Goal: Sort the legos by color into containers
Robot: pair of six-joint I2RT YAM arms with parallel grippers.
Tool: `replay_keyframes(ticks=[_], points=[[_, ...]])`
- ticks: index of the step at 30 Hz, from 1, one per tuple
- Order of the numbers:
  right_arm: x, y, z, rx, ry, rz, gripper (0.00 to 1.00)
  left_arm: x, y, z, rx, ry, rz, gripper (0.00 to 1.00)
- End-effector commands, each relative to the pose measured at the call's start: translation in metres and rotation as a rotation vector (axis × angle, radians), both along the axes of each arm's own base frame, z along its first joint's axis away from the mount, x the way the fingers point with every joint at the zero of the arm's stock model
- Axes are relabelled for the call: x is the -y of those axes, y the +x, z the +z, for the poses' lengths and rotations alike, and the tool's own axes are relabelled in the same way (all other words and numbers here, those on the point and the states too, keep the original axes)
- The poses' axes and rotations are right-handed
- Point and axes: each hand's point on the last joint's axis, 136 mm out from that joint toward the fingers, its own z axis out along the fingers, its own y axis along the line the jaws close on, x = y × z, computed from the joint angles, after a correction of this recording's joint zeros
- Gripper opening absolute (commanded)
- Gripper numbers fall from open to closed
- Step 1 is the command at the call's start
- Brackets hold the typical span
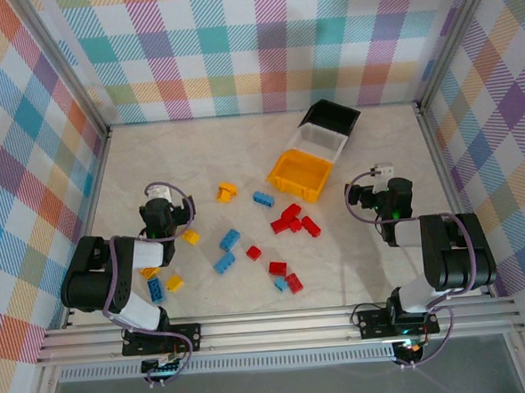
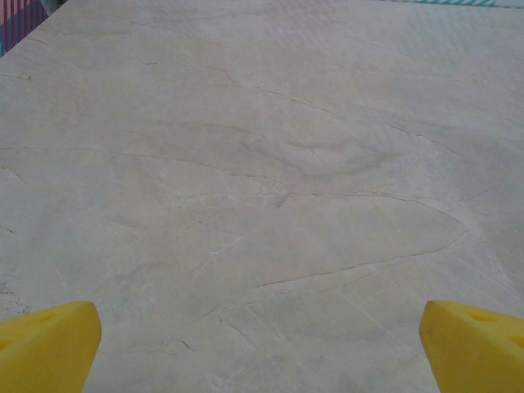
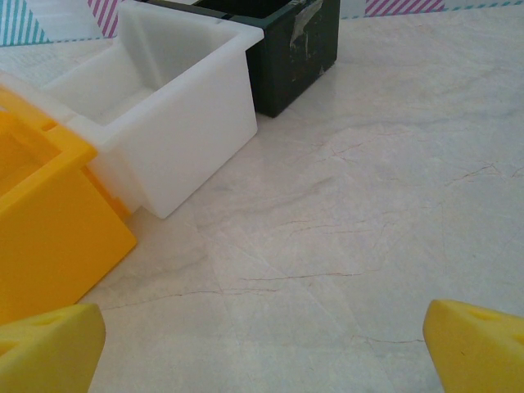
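Nothing looks sorted: bricks (image 1: pixel 292 218) litter the worktop (image 1: pixel 198 156), bins (image 1: pixel 296 185) seem empty. The left hand (image 2: pixel 262 344) and right hand (image 3: pixel 262 344) gape, empty.

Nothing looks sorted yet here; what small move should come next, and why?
Probably turn the left gripper right, toward the small yellow plastic brick lying beside it. Its jaws stand open and empty over bare marble-patterned table, and the yellow-orange plastic bin looks empty.
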Motion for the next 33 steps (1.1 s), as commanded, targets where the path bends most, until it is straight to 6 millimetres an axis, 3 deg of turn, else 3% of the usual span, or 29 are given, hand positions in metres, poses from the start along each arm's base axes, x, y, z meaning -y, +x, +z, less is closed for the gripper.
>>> replay_keyframes(ticks=[1, 5, 9, 13, 15, 18, 23, 29, 33], points=[[-0.001, 0.006, 0.008, 0.021, 0.006, -0.003, 1.00, -0.001, 0.007, 0.009, 0.038, -0.014, 0.008, 1.00], [0.017, 0.012, 0.022, -0.042, 0.002, -0.112, 1.00, -0.001, 0.006, 0.015, 0.015, -0.004, 0.016, 1.00], [0.017, 0.012, 0.044, -0.104, 0.040, -0.130, 1.00, -0.011, 0.007, 0.034, -0.093, -0.017, 0.113, 1.00], [0.011, 0.004, 0.069, -0.268, 0.194, -0.179, 1.00, -0.010, -0.011, 0.060, -0.084, -0.141, 0.156, 1.00], [-0.002, -0.001, 0.076, -0.382, 0.253, -0.139, 1.00, -0.006, -0.020, 0.071, -0.099, -0.233, 0.180, 1.00], [-0.046, -0.015, 0.084, -0.537, 0.358, 0.053, 0.97, 0.009, -0.038, 0.074, -0.177, -0.364, 0.168, 1.00], [-0.107, -0.071, 0.074, -0.696, 0.198, 0.259, 0.95, 0.042, -0.072, 0.074, -0.297, -0.473, 0.133, 1.00], [-0.144, -0.127, 0.038, -0.856, 0.099, 0.375, 0.92, 0.093, -0.105, 0.072, -0.379, -0.446, -0.050, 1.00], [-0.153, -0.144, 0.017, -0.928, 0.062, 0.374, 0.89, 0.117, -0.121, 0.065, -0.435, -0.455, -0.139, 1.00]])
